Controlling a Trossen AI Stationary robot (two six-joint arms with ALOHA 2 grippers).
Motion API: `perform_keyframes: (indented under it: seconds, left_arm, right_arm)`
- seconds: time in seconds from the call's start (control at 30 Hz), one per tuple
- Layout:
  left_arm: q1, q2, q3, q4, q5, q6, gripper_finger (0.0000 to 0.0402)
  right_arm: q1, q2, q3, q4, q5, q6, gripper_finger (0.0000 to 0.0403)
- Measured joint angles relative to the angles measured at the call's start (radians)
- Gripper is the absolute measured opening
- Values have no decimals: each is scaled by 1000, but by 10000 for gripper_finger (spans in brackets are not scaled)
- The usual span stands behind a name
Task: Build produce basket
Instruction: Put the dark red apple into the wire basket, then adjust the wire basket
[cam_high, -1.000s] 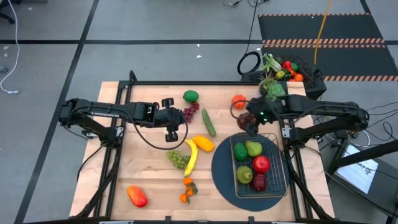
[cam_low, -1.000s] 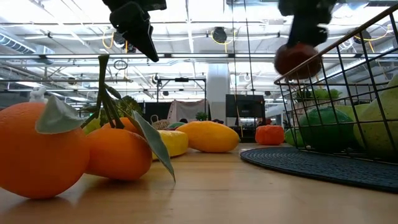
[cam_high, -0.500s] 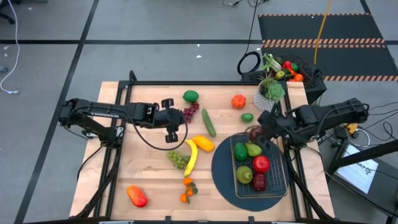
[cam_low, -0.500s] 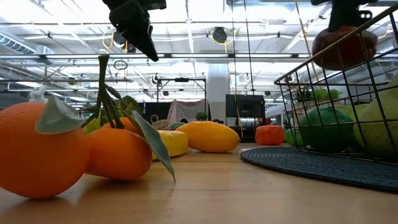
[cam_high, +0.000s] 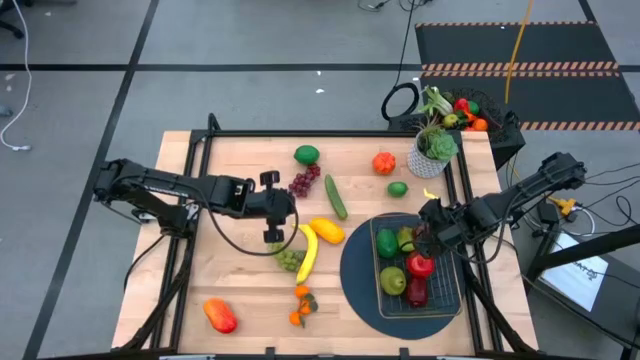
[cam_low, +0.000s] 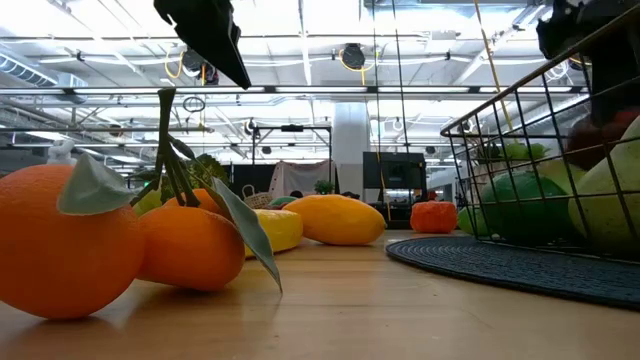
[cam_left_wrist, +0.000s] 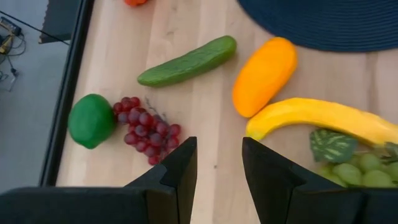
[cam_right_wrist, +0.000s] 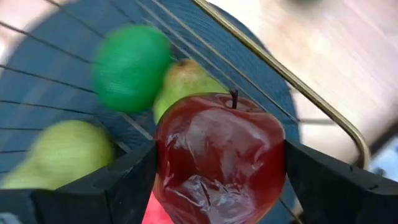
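Dark red apple (cam_right_wrist: 221, 155) clamped between the right pincer's (cam_high: 432, 228) two fingers, stem up, hanging over the far end of the basket (cam_high: 450, 295). Directly beneath: a green fruit (cam_right_wrist: 129, 67) and a pear (cam_right_wrist: 186, 87) side by side, with a second pear (cam_right_wrist: 62, 158) and something red farther in. No bare mesh straight below, so release, by judgement, depends on whether the apple sits over the gap beside the pear or on top of it; likely to roll against a neighbour either way, with the rim (cam_right_wrist: 280, 74) close by on the far side. Basket on a dark round mat (cam_high: 358, 275) at the right of the table (cam_high: 240, 275), long axis running from far edge to near edge, already holding several pieces. Outward from there, loose produce to the left of the mat: orange mango (cam_left_wrist: 264, 74), banana (cam_left_wrist: 317, 118), green grapes (cam_left_wrist: 364, 168), cucumber (cam_left_wrist: 186, 61), purple grapes (cam_left_wrist: 146, 127), lime (cam_left_wrist: 91, 120), all nearer the left arm. Left pincer (cam_left_wrist: 217, 180) with fingers apart and empty, hovering above the table just beside the banana's end, purple grapes on one side and banana with green grapes on the other. Banana's long axis across the finger gap rather than along it, so, by judgement, a poor line for closing on it. Oranges (cam_low: 110, 245) at the near edge, well apart from both pincers.
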Motion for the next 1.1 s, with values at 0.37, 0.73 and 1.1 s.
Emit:
perform_keyframes:
  seconds: [0.37, 0.73, 1.1]
  left_arm:
    - [-47, 0, 0, 1, -3, 8, 129]
    - [-55, 0, 0, -2, -3, -26, 129]
    - [-105, 0, 0, -22, -3, -75, 129]
  right_arm:
    - [-4, -15, -9, 125, 31, -83, 347]
    - [-4, -102, 1, 155, 112, -139, 353]
    - [-5, -189, 2, 518, 238, -494, 354]
